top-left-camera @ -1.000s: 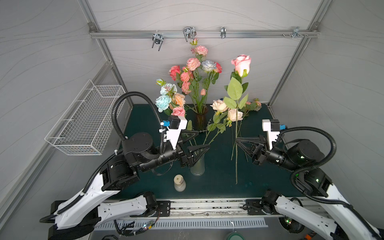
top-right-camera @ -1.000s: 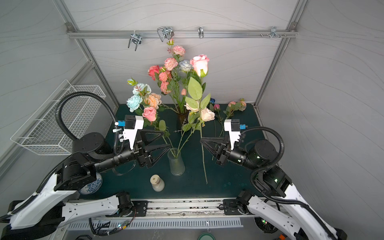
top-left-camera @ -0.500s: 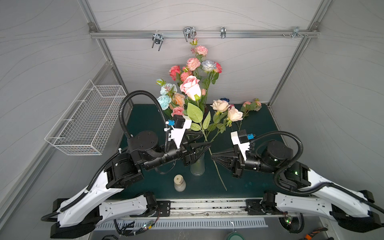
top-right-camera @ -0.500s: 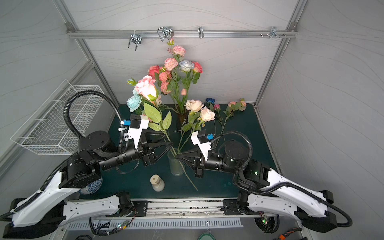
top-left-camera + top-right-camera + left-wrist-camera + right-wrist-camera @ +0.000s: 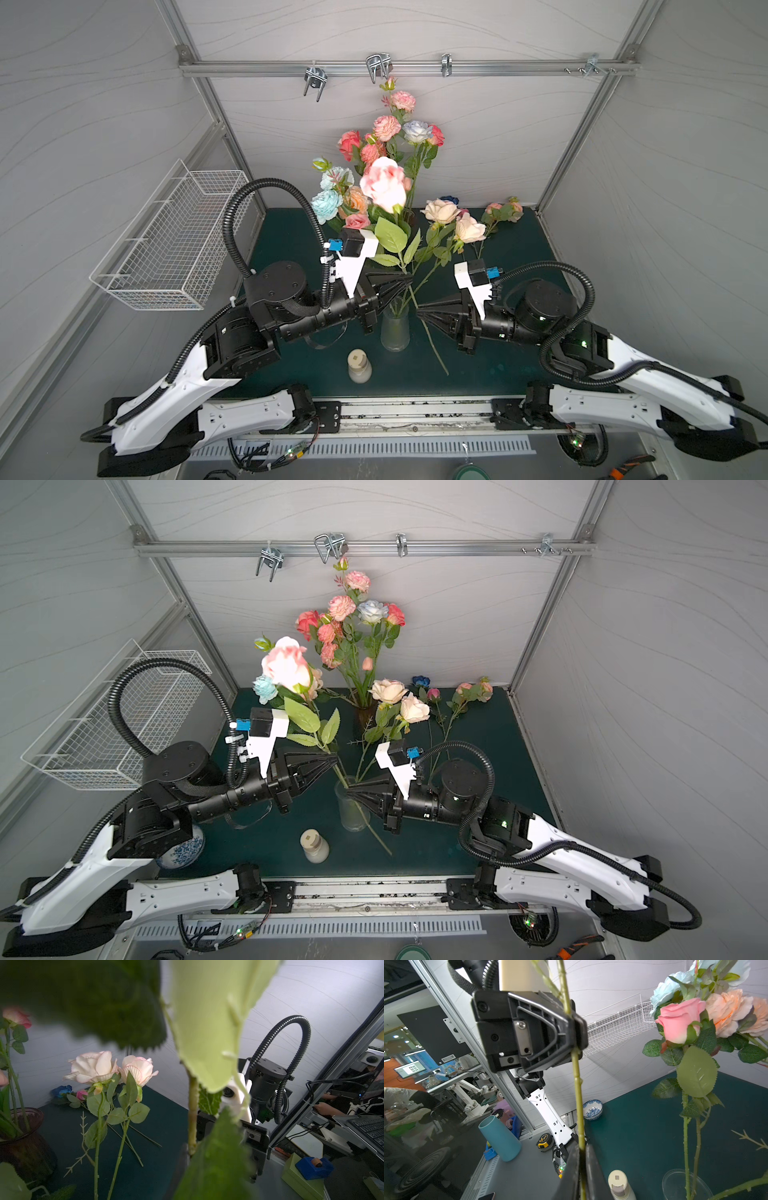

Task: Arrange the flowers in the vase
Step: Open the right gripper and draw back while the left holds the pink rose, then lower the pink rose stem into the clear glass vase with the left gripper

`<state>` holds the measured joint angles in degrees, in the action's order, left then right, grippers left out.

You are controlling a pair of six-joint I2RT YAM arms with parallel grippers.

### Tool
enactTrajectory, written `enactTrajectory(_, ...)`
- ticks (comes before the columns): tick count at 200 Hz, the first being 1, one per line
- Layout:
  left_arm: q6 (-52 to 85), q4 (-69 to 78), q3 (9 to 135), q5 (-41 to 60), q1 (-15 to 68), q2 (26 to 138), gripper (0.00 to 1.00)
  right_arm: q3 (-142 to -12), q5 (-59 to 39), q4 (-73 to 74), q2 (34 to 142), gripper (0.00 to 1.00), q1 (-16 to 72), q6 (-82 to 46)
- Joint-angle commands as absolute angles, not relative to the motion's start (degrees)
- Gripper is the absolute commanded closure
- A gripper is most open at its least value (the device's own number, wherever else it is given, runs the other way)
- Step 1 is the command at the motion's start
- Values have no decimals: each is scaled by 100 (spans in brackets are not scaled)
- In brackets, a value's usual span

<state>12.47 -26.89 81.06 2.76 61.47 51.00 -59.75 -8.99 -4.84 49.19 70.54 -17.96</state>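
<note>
L claw [image 5: 409, 282] clamps knobbly green rose stem [image 5: 578, 1088]; leaves [image 5: 390, 235] serrated, matte.

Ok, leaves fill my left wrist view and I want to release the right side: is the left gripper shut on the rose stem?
Observer: Yes, the right wrist view shows the left gripper shut on the rose stem.
Operator: Where is the stem's lower end?
Observer: In both top views it ends outside the clear vase, to its right.
Operator: And the right gripper?
Observer: Its fingers flank the stem lower down than the left gripper; I cannot tell whether they grip.
</note>
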Motion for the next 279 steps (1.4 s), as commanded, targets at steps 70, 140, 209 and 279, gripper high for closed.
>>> enactTrajectory(70, 56, -2769, 8819, -1220, 6152, 5353, 100, -5759, 838, -997, 3905, 29, 7084, -1383)
enactTrajectory(140, -652, -3244, 9702, -1958, 6152, 6124, 100, -5811, 973, -1257, 3586, 28, 7092, -1301)
enactTrajectory(209, -417, -3698, 9658, -2180, 6152, 6059, 100, -5827, 1055, -1318, 3533, 28, 7088, -1230)
enactTrajectory(279, -209, -3562, 9097, -2235, 6144, 6090, 100, -5796, 1148, -1354, 3523, 28, 7089, -1257)
